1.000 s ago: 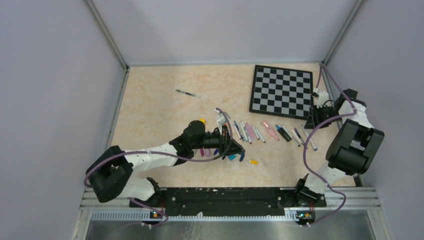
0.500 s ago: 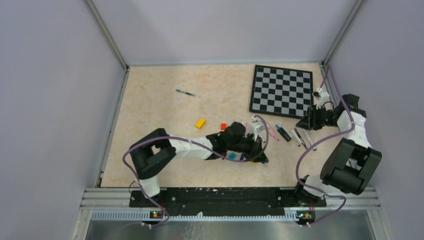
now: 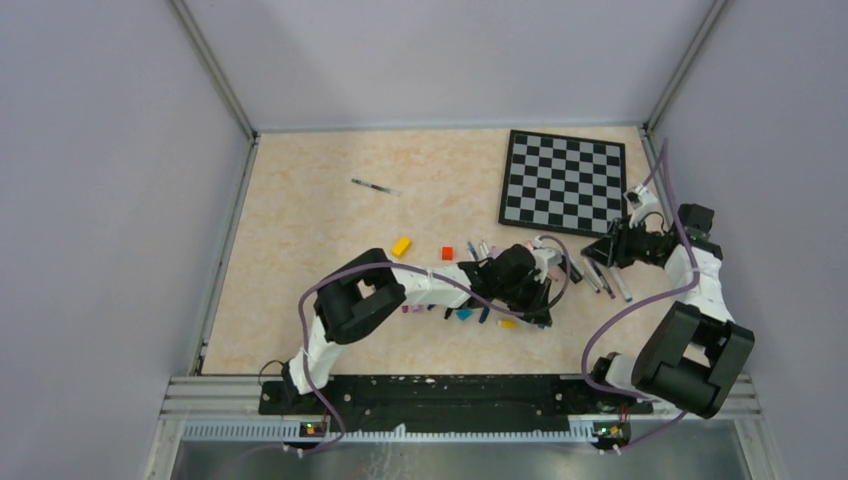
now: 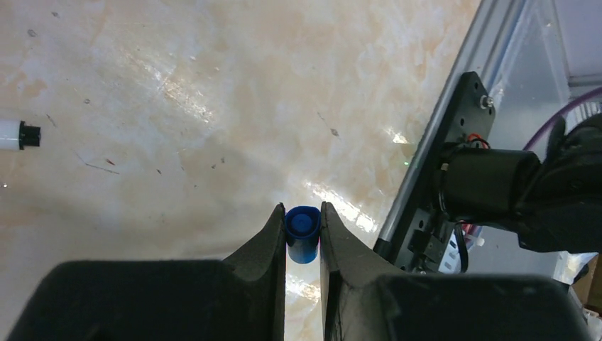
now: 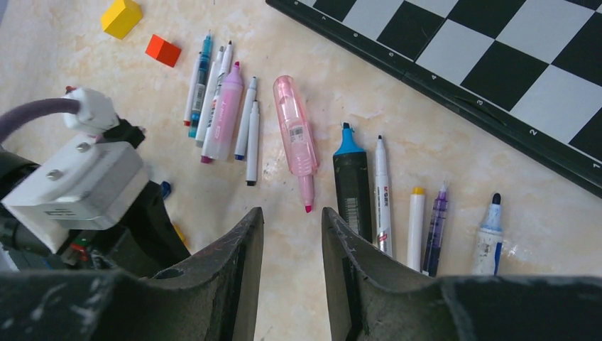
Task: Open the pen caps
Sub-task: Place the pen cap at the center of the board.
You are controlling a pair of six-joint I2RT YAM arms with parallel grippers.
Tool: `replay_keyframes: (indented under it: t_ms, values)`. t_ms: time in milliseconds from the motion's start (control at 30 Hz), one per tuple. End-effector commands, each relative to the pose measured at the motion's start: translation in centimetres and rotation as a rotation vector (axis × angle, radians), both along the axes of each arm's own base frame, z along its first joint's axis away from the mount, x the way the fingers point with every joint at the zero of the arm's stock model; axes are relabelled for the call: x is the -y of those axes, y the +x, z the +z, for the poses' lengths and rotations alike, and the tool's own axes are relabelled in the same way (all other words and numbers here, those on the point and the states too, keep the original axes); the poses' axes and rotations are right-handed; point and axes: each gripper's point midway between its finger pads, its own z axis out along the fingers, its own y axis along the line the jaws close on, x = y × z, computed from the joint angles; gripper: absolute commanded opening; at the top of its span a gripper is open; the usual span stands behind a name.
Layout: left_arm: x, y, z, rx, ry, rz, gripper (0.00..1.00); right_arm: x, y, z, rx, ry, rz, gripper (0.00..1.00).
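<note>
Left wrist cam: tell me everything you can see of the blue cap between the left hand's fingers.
The blue cap is a short, stubby cylinder of glossy dark-blue plastic. Its round end faces the wrist camera, showing a rim around a lighter blue centre, so it looks hollow. It is pinched at the tips of the left hand, whose black fingers press on either side. No pen is in it. Its far end is out of sight, and the pale marbled table lies behind it.

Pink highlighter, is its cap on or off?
Off. The pink highlighter has its pointed pink tip bare, with no cap over it.
</note>
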Motion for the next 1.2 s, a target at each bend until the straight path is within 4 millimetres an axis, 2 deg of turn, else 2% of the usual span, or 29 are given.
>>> replay_keyframes:
  t_ms: [0,233,467,633,767,933,1133,1167]
  values:
    - [1.0,0.7,-0.1,0.015,0.025,0.008,0.15,-0.2,0.7,1.0,0.082,0.004,0.019,0.35]
    - [1.3,1.2,-0.5,0.027,0.054,0.013,0.28,-0.4,0.5,0.8,0.084,0.010,0.027,0.35]
    - [1.4,1.5,0.7,0.049,0.040,0.015,0.38,-0.4,0.4,0.8,0.086,0.016,0.031,0.35]
    - [1.5,1.7,3.1,0.085,-0.008,0.019,0.39,-0.4,0.3,0.8,0.089,0.014,0.031,0.35]
    - [0.6,2.2,5.7,0.159,-0.061,0.039,0.39,-0.4,0.2,0.8,0.093,0.013,0.035,0.35]
    - [-2.2,3.8,9.2,0.329,-0.096,0.126,0.39,-0.5,0.1,0.8,0.098,0.013,0.044,0.35]
    - [-8.1,6.7,11.9,0.505,-0.043,0.340,0.55,-0.6,0.0,0.7,0.106,0.008,0.051,0.35]
    - [-9.4,7.1,11.7,0.528,-0.020,0.373,0.60,-0.6,0.0,0.7,0.108,0.007,0.052,0.35]
